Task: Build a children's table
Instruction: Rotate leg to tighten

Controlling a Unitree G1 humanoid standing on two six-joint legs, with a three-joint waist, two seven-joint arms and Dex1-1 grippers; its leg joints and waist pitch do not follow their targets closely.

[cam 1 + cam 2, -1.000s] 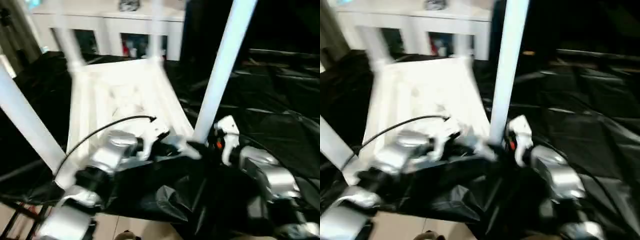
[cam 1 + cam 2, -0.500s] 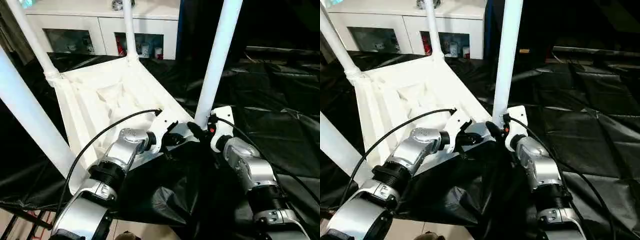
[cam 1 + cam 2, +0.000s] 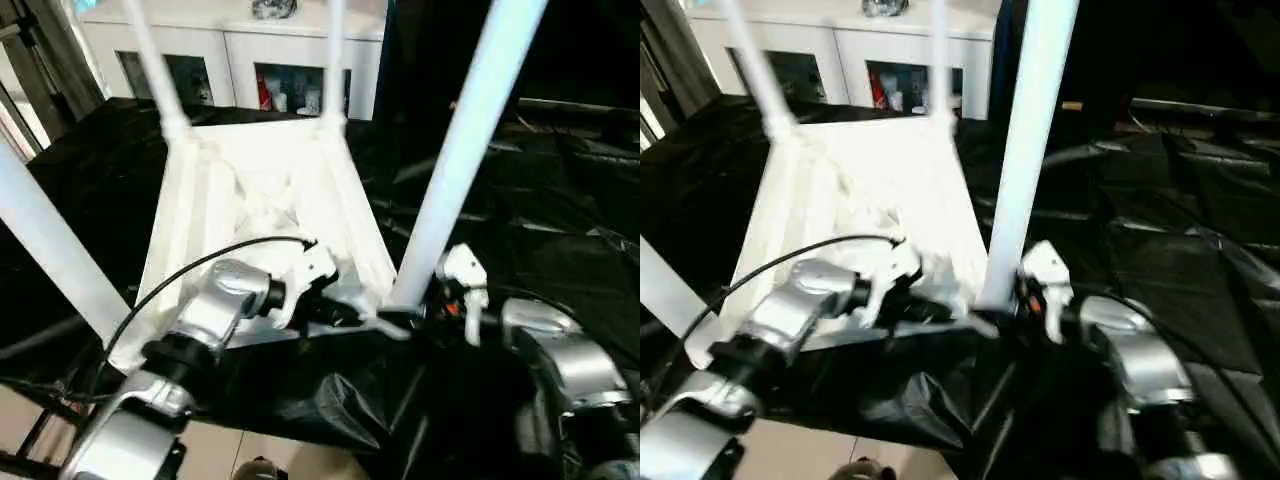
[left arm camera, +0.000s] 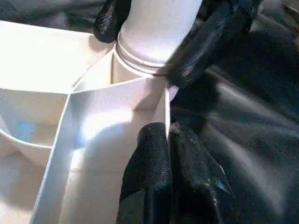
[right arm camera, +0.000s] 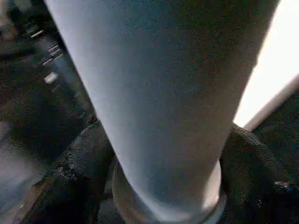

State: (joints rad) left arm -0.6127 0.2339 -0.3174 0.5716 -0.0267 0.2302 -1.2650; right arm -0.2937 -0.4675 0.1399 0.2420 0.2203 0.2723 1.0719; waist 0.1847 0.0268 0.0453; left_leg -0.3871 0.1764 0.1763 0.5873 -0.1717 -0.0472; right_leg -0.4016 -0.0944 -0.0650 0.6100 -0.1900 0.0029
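Note:
The children's table lies upside down, its white ribbed tabletop (image 3: 250, 190) on the black sheet with white legs standing up from the corner sockets. My left gripper (image 4: 168, 154) is shut on the thin rim wall beside the near right socket; it also appears as left gripper (image 3: 365, 322). My right gripper (image 5: 166, 186) stands open around the base of the near right leg (image 3: 460, 150), a black finger (image 5: 79, 177) on each side and a narrow dark gap on one side. Both right fingers flank that leg (image 4: 159, 28) in the left wrist view.
The near left leg (image 3: 50, 250) rises close by my left forearm, and two far legs (image 3: 155, 70) stand at the back corners. Rumpled black sheet (image 3: 540, 200) covers the work table. A white cabinet (image 3: 240, 50) stands behind. Bare floor (image 3: 40, 440) lies below the table's near edge.
The whole picture has shifted and tilted with the camera. Both grippers stay at the near right corner, the left on the rim and the right around the leg's base.

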